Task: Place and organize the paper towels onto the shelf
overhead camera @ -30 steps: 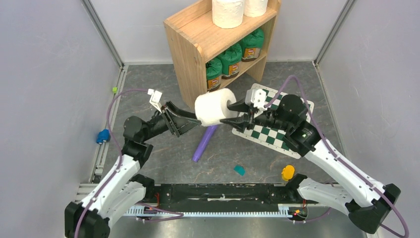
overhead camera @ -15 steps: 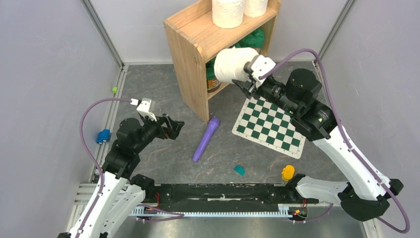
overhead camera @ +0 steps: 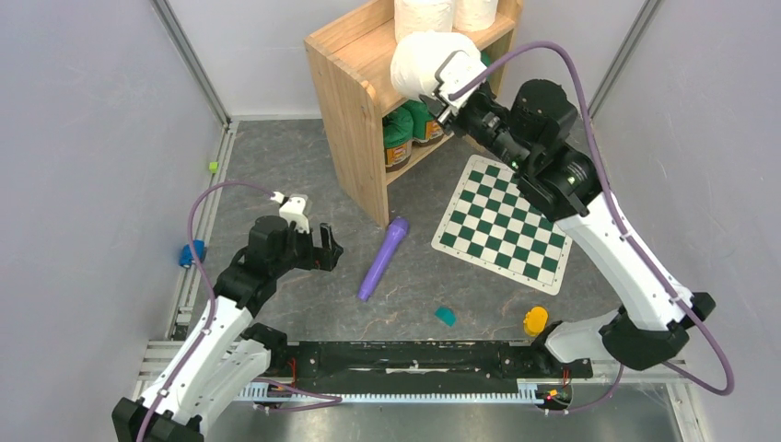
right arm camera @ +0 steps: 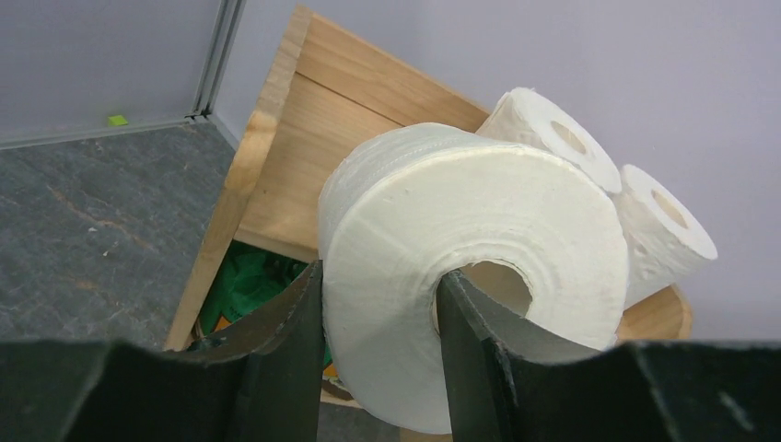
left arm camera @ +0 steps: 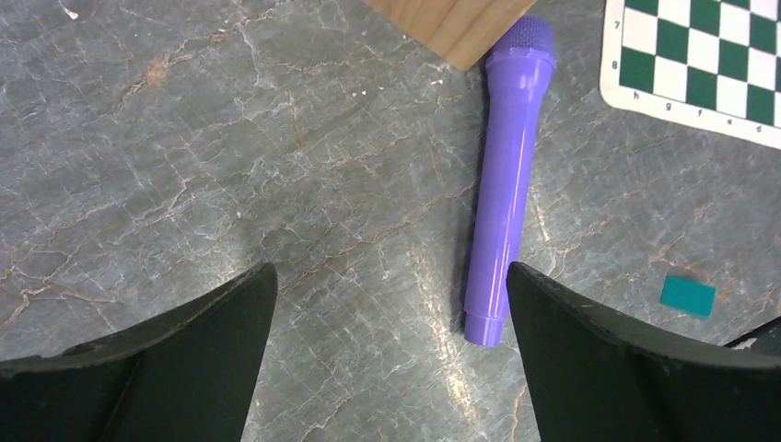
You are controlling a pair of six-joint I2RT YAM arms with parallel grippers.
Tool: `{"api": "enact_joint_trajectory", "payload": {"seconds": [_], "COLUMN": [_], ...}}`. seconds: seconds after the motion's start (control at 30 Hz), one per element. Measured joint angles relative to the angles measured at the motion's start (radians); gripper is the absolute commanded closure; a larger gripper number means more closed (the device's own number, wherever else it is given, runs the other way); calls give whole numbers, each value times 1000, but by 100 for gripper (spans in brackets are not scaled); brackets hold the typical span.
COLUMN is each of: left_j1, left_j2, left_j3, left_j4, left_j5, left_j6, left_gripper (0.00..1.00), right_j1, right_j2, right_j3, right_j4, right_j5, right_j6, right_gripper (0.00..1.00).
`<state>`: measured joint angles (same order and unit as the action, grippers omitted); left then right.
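Note:
My right gripper (overhead camera: 440,81) is shut on a white paper towel roll (overhead camera: 422,63), one finger inside its core and one outside, holding it over the front of the wooden shelf's (overhead camera: 348,69) top tier. In the right wrist view the held roll (right arm camera: 460,276) fills the middle, between the fingers (right arm camera: 285,350). Two more paper towel rolls (overhead camera: 424,14) (overhead camera: 476,11) stand on the top tier behind it; they show in the right wrist view too (right arm camera: 553,129) (right arm camera: 668,226). My left gripper (overhead camera: 324,253) is open and empty, low over the floor left of the shelf.
Green canisters (overhead camera: 398,138) stand on the shelf's lower tier. A purple toy microphone (overhead camera: 383,258) lies on the floor, also in the left wrist view (left arm camera: 507,175). A green-and-white checkered board (overhead camera: 502,221), a small teal block (overhead camera: 446,316) and a yellow object (overhead camera: 535,320) lie to the right.
My right gripper has lifted the roll from between both grippers up and back to the shelf's top tier. My left gripper has let go and drawn back down to the left.

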<state>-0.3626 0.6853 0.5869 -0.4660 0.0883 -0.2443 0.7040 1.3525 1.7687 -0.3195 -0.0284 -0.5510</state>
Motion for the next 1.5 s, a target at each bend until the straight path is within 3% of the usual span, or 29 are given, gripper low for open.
{"api": "enact_joint_trajectory", "payload": {"seconds": [0.17,0.47,0.93,1.23,1.5], "left_j1": [0,0,0,0,0], "left_j2": [34,42,39,32,32], "left_j3": [6,19,19,19,18], "left_j4": [-1,7,19,20,27], "left_j5": [0,-1,-1,-1,-1], "left_j6": [32,86,101,101,101], "left_gripper": [0,0,0,0,0], "right_j1": [0,0,0,0,0], "right_j2": [79,142,212,246,138], "right_j3": [79,115,201,208,45], "right_j4": [13,36,162,220,358], "right_j5": [0,-1,-27,-86,-105], "right_j6": [-24,-45,-80,-89,-85], "right_gripper": [81,46,27,2,2]}}
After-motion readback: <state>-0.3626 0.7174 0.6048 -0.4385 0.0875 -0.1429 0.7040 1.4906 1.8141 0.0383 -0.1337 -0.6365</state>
